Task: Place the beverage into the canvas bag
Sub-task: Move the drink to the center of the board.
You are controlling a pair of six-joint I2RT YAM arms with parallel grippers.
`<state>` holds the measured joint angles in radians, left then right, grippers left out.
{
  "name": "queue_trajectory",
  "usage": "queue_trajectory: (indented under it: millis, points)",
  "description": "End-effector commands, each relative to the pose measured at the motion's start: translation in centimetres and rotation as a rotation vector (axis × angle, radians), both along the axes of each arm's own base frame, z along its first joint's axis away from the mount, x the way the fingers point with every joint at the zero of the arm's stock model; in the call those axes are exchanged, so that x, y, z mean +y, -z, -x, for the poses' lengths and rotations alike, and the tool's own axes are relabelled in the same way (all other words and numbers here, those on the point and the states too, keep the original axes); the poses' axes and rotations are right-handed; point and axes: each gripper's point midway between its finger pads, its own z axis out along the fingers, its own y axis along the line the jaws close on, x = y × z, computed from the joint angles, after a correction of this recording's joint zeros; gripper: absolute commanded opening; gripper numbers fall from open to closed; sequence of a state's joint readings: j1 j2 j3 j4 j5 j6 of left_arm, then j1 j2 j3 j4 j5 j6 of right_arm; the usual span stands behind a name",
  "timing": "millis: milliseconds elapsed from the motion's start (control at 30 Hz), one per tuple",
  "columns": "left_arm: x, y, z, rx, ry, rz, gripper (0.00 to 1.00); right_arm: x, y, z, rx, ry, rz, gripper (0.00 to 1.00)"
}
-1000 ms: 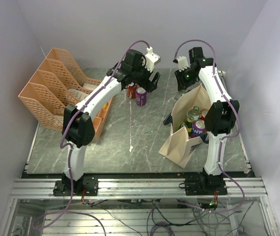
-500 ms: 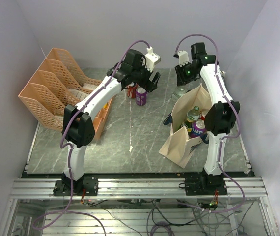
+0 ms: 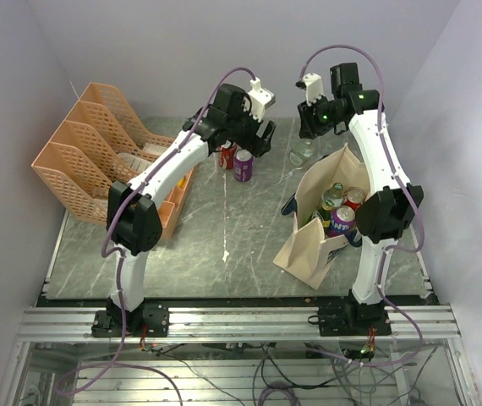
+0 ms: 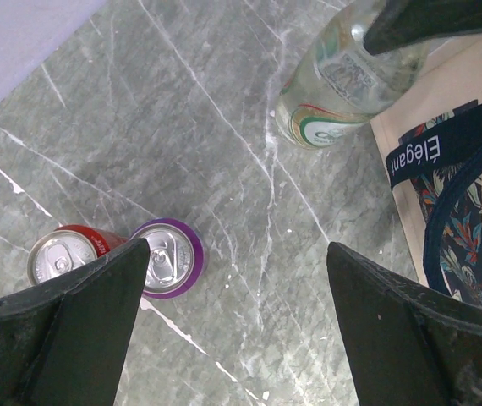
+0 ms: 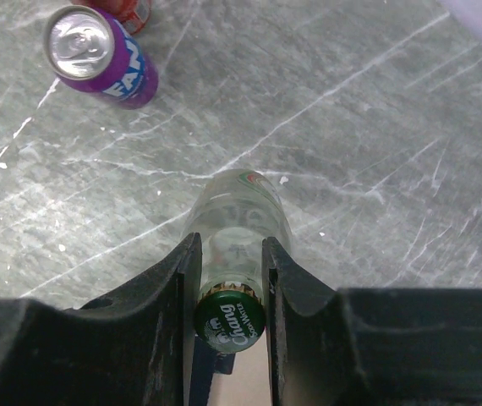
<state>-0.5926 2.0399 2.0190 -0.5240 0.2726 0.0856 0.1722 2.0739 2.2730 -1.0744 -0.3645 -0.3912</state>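
Note:
My right gripper (image 3: 312, 128) (image 5: 230, 247) is shut on the neck of a clear glass bottle (image 3: 302, 155) (image 5: 241, 222) with a green cap (image 5: 230, 315). It holds the bottle tilted above the table, just behind the cream canvas bag (image 3: 315, 237) (image 4: 465, 110). The bag stands open and holds a green-capped bottle (image 3: 332, 196), a red can (image 3: 355, 198) and a purple can (image 3: 341, 220). My left gripper (image 3: 256, 140) (image 4: 237, 249) is open and empty above a purple can (image 3: 243, 165) (image 4: 167, 257) and a red can (image 3: 226, 156) (image 4: 65, 252).
Orange plastic file trays (image 3: 89, 152) stand at the back left beside the left arm. A navy strap handle of the bag hangs at its left side. Walls close in the table at the back and at both sides.
My right gripper has risen and swung back-left with the bottle in it, and the bottle has come off the table and tilted. The left arm has barely moved.

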Motion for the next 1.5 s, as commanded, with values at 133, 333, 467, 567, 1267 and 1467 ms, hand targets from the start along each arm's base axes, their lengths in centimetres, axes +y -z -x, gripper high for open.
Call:
queue_trajectory:
  millis: [133, 333, 467, 567, 1267, 1467]
  points:
    - [1.8, -4.9, -0.2, -0.091, -0.111, 0.038, 0.96, 4.0, -4.8, 2.2, -0.15, -0.132, -0.043, 0.0]
    - [4.6, -5.4, -0.1, -0.133, -0.209, -0.025, 0.97, 6.5, -2.6, 3.6, -0.093, -0.208, -0.048, 0.0]
    - [7.5, -5.3, -0.5, -0.158, -0.319, -0.081, 0.98, 8.2, -0.5, 4.4, -0.06, -0.246, -0.055, 0.0]
    - [10.4, -4.8, -1.0, -0.174, -0.417, -0.137, 0.99, 9.5, 1.4, 5.0, -0.03, -0.271, -0.051, 0.0]
    - [15.8, -6.1, -2.0, -0.176, -0.522, -0.116, 0.99, 11.3, 6.5, 9.3, -0.031, -0.309, 0.085, 0.23]
    - [15.3, -6.4, -1.8, -0.173, -0.492, -0.097, 0.98, 11.4, 5.5, 9.0, -0.04, -0.276, 0.07, 0.74]
